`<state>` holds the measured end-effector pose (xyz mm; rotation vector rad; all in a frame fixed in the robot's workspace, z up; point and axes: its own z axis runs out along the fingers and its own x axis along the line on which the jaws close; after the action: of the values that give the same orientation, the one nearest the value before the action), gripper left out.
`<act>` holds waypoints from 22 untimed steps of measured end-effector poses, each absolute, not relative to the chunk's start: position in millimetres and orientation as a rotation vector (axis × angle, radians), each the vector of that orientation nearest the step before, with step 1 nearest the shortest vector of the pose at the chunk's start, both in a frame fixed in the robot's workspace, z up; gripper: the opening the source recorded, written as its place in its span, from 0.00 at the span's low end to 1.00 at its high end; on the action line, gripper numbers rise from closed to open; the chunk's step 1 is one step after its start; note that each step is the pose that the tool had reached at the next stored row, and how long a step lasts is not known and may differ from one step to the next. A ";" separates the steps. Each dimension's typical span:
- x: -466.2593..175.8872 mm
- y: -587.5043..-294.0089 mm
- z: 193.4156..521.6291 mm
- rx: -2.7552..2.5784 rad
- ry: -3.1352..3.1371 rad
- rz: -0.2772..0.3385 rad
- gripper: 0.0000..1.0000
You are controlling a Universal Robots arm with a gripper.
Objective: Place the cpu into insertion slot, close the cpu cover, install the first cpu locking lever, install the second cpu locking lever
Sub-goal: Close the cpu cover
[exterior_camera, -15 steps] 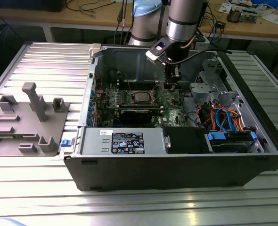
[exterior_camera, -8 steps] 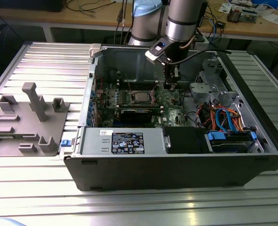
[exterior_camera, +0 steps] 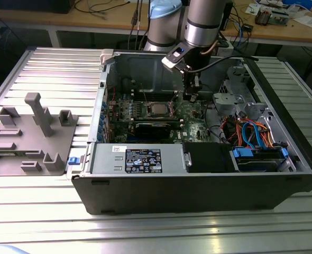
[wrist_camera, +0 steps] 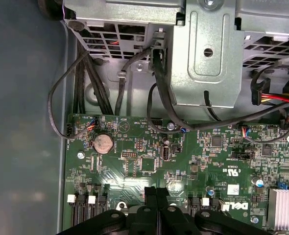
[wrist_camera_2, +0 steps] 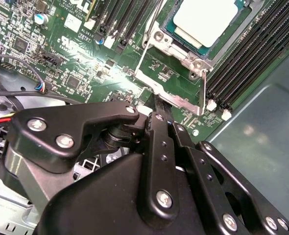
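The cpu (wrist_camera_2: 203, 17), a square chip with a dull silver top, lies in the insertion slot (wrist_camera_2: 170, 96) on the green motherboard; in the exterior view the cpu (exterior_camera: 157, 109) sits mid-board. The cpu cover (wrist_camera_2: 185, 51), a thin silvery frame, stands open at the socket's edge. Two thin wire locking levers (wrist_camera_2: 145, 51) (wrist_camera_2: 204, 93) stand up free beside the socket. My gripper (exterior_camera: 192, 97) hangs just off the socket toward the exterior view's right, low over the board. Its black fingertips (wrist_camera: 151, 193) are pressed together, shut with nothing between them, and the gripper (wrist_camera_2: 156, 102) ends close to the socket's edge.
Long black memory slots (wrist_camera_2: 242, 54) flank the socket. A black card (exterior_camera: 155, 128) lies in front of it, then the power supply (exterior_camera: 137, 159). A metal drive cage (exterior_camera: 240, 103) and coloured cables (exterior_camera: 251, 132) crowd the exterior view's right. A grey fixture tray (exterior_camera: 29, 137) sits outside the case.
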<state>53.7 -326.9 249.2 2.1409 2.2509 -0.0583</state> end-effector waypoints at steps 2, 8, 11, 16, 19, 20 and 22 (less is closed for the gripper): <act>53.3 -326.9 249.1 2.141 2.251 -0.058 0.11; 51.3 -326.9 248.8 2.141 2.251 -0.058 0.11; 50.6 -326.8 248.7 2.141 2.251 -0.058 0.11; 48.9 -326.8 248.2 2.141 2.251 -0.058 0.11; 48.3 -326.9 248.0 2.141 2.251 -0.058 0.11; 48.1 -326.9 248.0 2.141 2.251 -0.058 0.11; 47.5 -326.9 247.8 2.141 2.251 -0.058 0.11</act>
<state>47.5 -326.9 247.8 2.1409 2.2509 -0.0582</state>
